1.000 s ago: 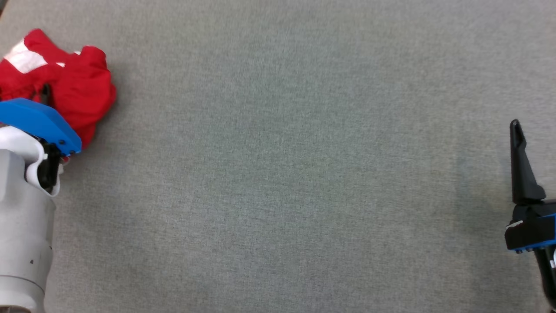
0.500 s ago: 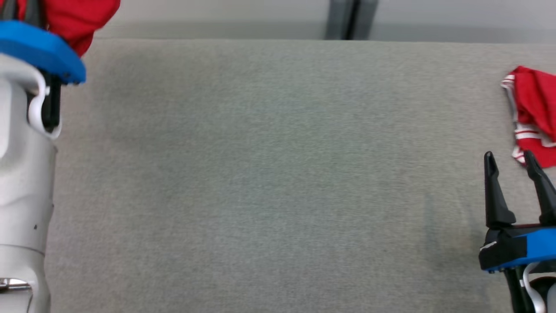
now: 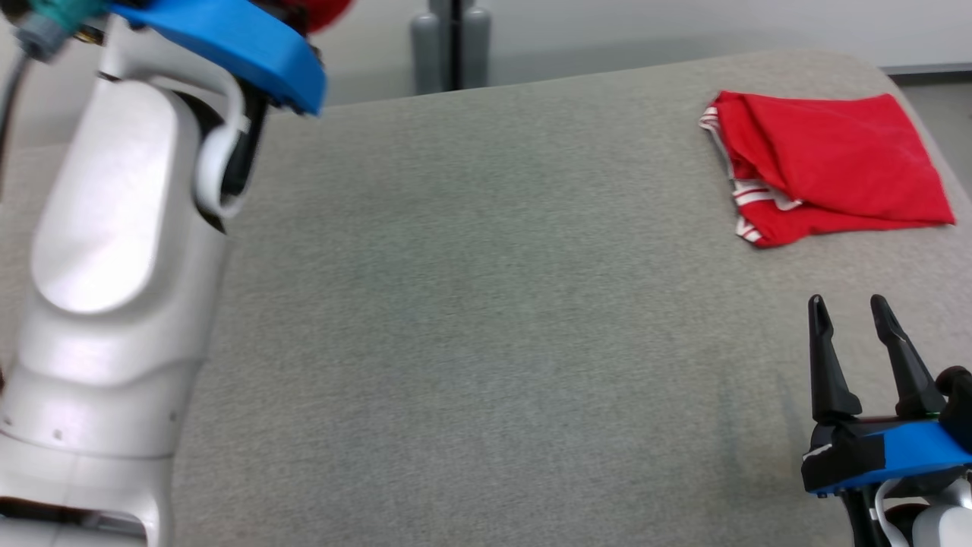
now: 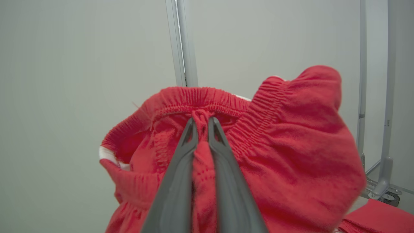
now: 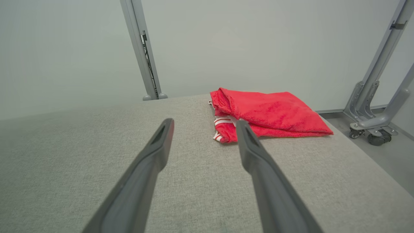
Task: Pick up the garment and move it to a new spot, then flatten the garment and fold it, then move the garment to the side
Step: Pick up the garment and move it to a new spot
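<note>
held garment (image 3: 325, 11) cut by top edge, left forearm (image 3: 114, 289) blurred

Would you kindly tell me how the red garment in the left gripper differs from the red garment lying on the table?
The held garment is up in the air, pinched at its elastic waistband by the left gripper; the folded garment lies on the table, with no gripper touching it. The held garment is bunched and crumpled; the folded garment is flat with neat edges. Both are red with white trim.
</note>
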`<state>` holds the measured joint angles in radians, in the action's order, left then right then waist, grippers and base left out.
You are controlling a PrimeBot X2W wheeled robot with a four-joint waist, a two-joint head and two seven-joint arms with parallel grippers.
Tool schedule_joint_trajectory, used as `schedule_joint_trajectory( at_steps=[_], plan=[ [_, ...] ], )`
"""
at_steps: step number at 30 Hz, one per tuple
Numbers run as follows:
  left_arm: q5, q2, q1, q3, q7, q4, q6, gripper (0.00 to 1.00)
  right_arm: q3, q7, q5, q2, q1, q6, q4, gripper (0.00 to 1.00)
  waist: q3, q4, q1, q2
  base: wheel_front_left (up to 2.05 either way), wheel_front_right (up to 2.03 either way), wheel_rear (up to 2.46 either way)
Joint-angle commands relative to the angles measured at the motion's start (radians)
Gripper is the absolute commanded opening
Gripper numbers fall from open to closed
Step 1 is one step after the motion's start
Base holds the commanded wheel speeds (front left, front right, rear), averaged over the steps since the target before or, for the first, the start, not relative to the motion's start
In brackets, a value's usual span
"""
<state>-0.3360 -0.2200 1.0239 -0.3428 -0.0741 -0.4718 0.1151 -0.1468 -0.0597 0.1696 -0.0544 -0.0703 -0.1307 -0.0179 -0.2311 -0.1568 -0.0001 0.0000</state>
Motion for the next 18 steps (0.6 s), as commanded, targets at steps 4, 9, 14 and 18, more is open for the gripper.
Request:
schedule_joint_trajectory(
  at_steps=[4,9,14,18],
  plan=[
    [-0.003,0.029,-0.070,-0.045,0.031,0.067,-0.005,0.00,0.007,-0.024,0.015,0.004,0.005,0.000,0.025,1.00,0.009,-0.051,0.0001,0.0000,0.00,0.00,0.00],
    [-0.006,0.056,-0.176,-0.093,0.046,0.075,-0.007,0.00,0.019,-0.042,0.031,0.004,-0.008,0.000,0.052,1.00,0.006,-0.075,0.0001,0.0000,0.00,0.00,0.00],
    [-0.015,0.068,-0.290,-0.130,0.042,0.050,-0.016,0.00,0.025,-0.053,0.037,0.004,-0.023,0.000,0.064,1.00,-0.001,-0.083,0.0001,0.0000,0.00,0.00,0.00],
    [-0.019,0.079,-0.374,-0.156,0.024,0.011,-0.018,0.00,0.025,-0.058,0.038,0.004,-0.025,0.000,0.071,1.00,-0.007,-0.082,0.0001,0.0000,0.00,0.00,0.00]
  ],
)
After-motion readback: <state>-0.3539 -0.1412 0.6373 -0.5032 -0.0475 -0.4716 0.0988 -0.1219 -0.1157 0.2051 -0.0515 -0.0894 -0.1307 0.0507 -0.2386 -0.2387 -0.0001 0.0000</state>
